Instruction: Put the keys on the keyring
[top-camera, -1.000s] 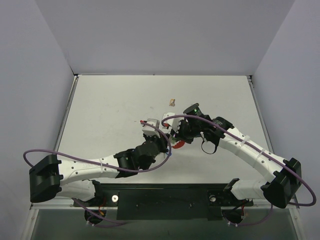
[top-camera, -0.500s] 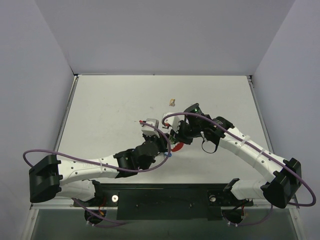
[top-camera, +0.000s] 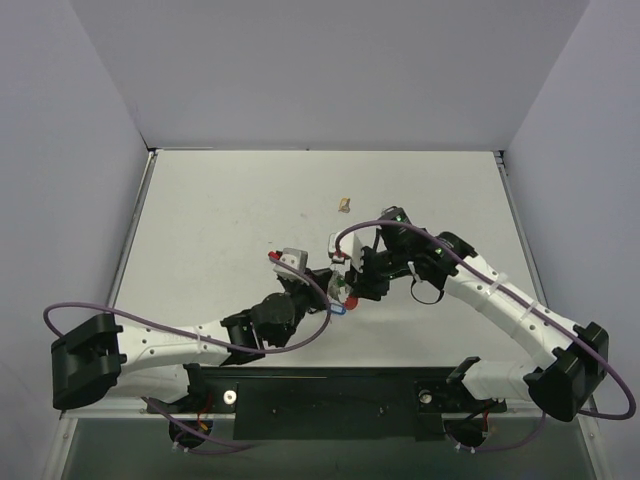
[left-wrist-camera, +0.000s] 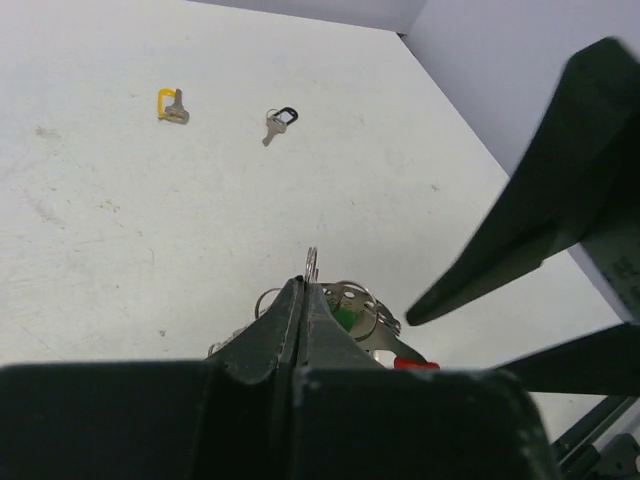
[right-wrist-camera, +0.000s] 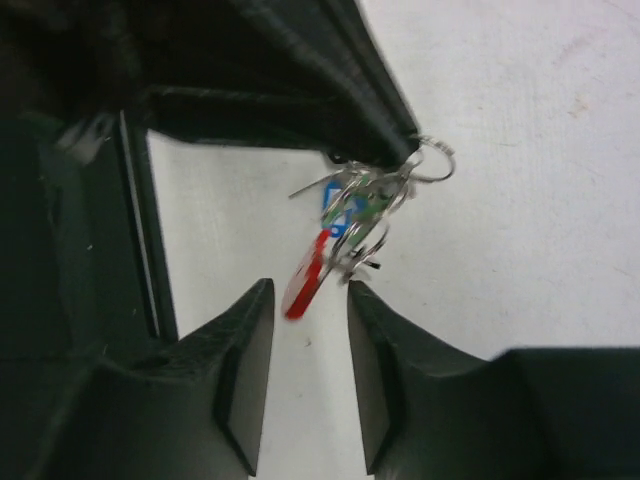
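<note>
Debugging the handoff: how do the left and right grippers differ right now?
Left gripper is shut, pinching the key bunch; right gripper is open, holding nothing. The bunch hangs from the left gripper, while the right's fingers only flank its red tag. Both meet at the bunch, near the table's middle.

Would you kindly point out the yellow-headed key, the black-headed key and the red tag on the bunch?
yellow-headed key (left-wrist-camera: 174, 106): left wrist view, where head meets blade.
black-headed key (left-wrist-camera: 277, 122): left wrist view, where head meets blade.
red tag (right-wrist-camera: 305, 276): right wrist view, mid-length.
</note>
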